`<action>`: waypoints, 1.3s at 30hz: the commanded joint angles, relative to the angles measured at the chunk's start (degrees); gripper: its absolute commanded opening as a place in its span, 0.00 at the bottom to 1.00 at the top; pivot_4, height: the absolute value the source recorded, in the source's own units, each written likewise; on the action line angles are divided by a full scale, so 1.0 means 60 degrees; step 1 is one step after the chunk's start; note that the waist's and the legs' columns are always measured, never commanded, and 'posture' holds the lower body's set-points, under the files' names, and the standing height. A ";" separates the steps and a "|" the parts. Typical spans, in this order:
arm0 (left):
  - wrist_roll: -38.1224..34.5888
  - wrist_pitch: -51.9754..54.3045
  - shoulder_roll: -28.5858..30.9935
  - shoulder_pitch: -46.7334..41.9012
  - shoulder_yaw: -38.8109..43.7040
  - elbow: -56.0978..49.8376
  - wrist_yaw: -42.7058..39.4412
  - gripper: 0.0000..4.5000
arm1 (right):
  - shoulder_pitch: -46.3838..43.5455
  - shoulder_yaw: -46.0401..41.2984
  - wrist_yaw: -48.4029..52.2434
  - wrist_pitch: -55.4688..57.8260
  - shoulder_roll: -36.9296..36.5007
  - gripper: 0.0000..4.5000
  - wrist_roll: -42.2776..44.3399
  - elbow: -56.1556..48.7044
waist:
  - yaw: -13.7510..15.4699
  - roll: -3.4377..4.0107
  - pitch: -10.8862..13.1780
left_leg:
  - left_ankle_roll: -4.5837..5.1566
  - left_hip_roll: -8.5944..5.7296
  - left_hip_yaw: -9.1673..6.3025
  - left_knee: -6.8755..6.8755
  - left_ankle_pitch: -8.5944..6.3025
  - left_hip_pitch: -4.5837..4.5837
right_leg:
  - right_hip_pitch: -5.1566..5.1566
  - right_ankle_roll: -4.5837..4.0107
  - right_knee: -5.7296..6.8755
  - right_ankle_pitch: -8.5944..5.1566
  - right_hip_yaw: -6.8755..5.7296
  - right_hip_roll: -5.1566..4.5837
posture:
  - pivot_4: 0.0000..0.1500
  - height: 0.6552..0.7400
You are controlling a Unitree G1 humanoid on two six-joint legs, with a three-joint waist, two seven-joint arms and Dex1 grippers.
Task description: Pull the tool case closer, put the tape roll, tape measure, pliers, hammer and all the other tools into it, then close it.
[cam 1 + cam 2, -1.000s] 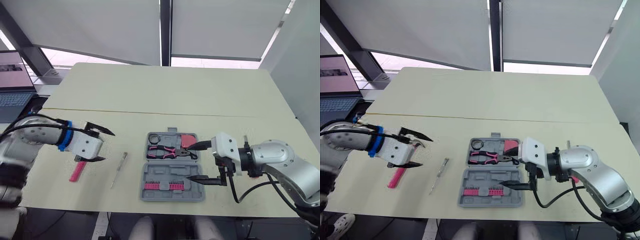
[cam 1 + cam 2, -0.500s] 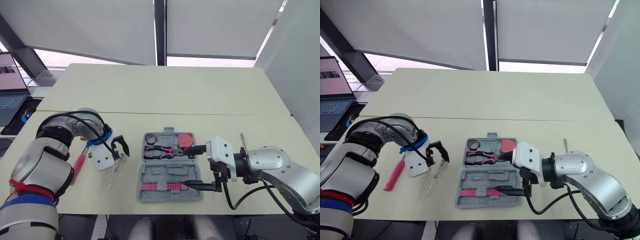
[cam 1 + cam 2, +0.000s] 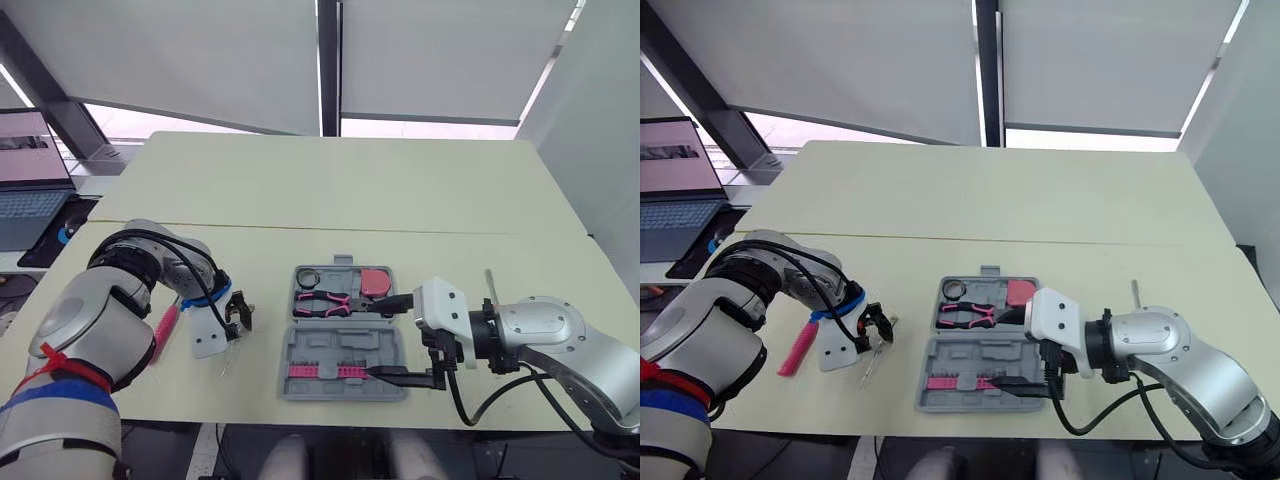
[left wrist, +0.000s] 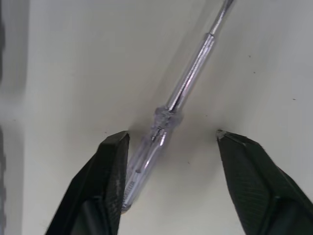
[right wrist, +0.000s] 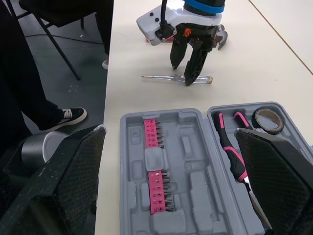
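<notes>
- Tool case (image 3: 345, 347) lies open on the table (image 3: 330, 190), close to the front edge, with both grey halves face up.
- Its far half already holds the tape roll (image 3: 307, 276), the pliers (image 3: 338, 300) and the pink tape measure (image 3: 375, 282). The near half carries a row of pink bits (image 3: 325, 371).
- Right gripper (image 3: 375, 336) sits at the case's right side with its fingers spread wide. One finger is over the far half by the pliers' nose and the other is at the near half's right corner. It grips nothing.
- Left of the case and apart from it, the clear-handled screwdriver (image 4: 164, 117) lies flat on the table.
- Left gripper (image 3: 238, 317) is down over the screwdriver, and its fingers (image 4: 110, 166) are open and straddle the handle. One tip is just beside the handle and the other stands off it, so nothing is clamped.
- Further left of the case, beyond the left gripper, a pink-handled tool (image 3: 798, 347) lies on the table.
</notes>
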 commanded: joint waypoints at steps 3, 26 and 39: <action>0.1011 0.0175 -0.0236 -0.0135 -0.0766 0.0052 0.1832 0.23 | -0.0001 -0.0300 0.0112 -0.0224 -0.0135 1.00 0.0138 -0.0180 | 0.0085 0.0007 -0.0004 | 0.0011 -0.0006 -0.0002 -0.0001 0.0011 0.0000 | 0.0001 0.0010 0.0003 0.0005 0.0002 -0.0014 | 1.00 1.00; -0.6476 0.0270 0.2500 0.1635 0.1982 -0.1113 -0.1285 0.04 | -0.0391 0.0645 -0.0346 -0.0221 0.0482 1.00 -0.0476 0.0223 | -0.0092 -0.0088 0.0038 | -0.0028 -0.0005 -0.0088 0.0037 0.0035 -0.0094 | -0.0068 0.0019 0.0004 0.0010 -0.0034 -0.0069 | 1.00 1.00; -1.2246 0.9911 0.4598 0.7728 0.4972 -0.9684 -0.3905 0.04 | -0.0571 0.1196 -0.0500 -0.0342 0.0767 1.00 -0.1075 0.0384 | -0.0109 -0.0080 0.0041 | 0.0005 -0.0007 -0.0120 0.0054 0.0016 -0.0094 | -0.0052 0.0018 0.0011 0.0010 -0.0044 -0.0099 | 1.00 1.00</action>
